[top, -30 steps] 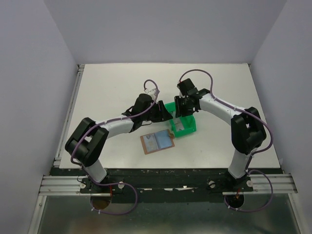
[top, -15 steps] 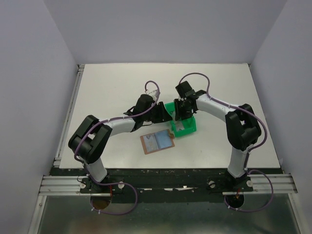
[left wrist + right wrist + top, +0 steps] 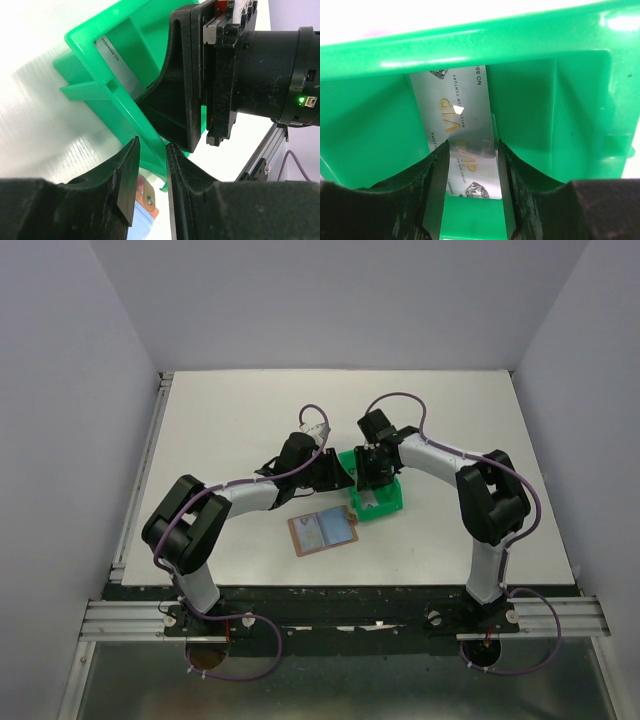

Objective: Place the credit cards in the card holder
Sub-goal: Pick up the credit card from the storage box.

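Two silver credit cards (image 3: pixel 455 110) lie overlapped on the floor of the green bin (image 3: pixel 555 100). My right gripper (image 3: pixel 471 147) is down inside the bin, open, one finger on each long side of the nearer card (image 3: pixel 475 175). My left gripper (image 3: pixel 151 145) has its jaws closed over the bin's left wall (image 3: pixel 125 125). In the top view the card holder (image 3: pixel 323 531) lies open in front of the bin (image 3: pixel 386 503), a light blue card showing in it. The holder's snap tab (image 3: pixel 147 200) shows below the left fingers.
The right gripper's black body (image 3: pixel 185 90) fills the bin close beside my left fingers. Both arms meet over the bin at mid-table (image 3: pixel 356 472). White table (image 3: pixel 230 410) stretches behind and to both sides, walled at left, right and back.
The left jaws have narrowed onto the bin wall. The right arm's elbow has swung left and its gripper has settled lower in the bin, jaws slightly wider.
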`<move>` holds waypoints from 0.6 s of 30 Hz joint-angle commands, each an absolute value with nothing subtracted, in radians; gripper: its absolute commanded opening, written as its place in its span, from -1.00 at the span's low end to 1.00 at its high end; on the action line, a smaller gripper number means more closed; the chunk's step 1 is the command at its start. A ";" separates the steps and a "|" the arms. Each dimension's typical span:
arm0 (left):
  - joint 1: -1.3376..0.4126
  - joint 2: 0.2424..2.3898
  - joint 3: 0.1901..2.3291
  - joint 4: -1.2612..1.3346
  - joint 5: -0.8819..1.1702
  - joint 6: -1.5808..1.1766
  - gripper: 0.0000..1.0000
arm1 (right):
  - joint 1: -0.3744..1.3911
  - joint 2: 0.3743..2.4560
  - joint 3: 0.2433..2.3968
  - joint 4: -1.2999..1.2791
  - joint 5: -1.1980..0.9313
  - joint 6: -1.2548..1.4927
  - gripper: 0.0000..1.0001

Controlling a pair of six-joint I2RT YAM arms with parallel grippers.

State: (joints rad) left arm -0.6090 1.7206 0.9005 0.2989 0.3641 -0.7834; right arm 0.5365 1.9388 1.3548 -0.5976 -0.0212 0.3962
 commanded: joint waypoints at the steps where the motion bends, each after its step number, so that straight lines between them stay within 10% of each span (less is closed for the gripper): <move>1: -0.611 1.736 0.903 0.302 0.383 -0.773 -0.23 | 0.535 1.968 1.376 -0.577 -0.020 0.414 0.03; 18: -0.611 1.732 0.894 0.304 0.387 -0.773 -0.30 | 0.532 1.907 1.324 -0.492 -0.123 0.436 -0.05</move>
State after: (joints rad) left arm -0.6090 1.7206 0.9005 0.3046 0.3717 -0.7830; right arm 0.5343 1.9430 1.3418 -0.5308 -0.0681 0.4175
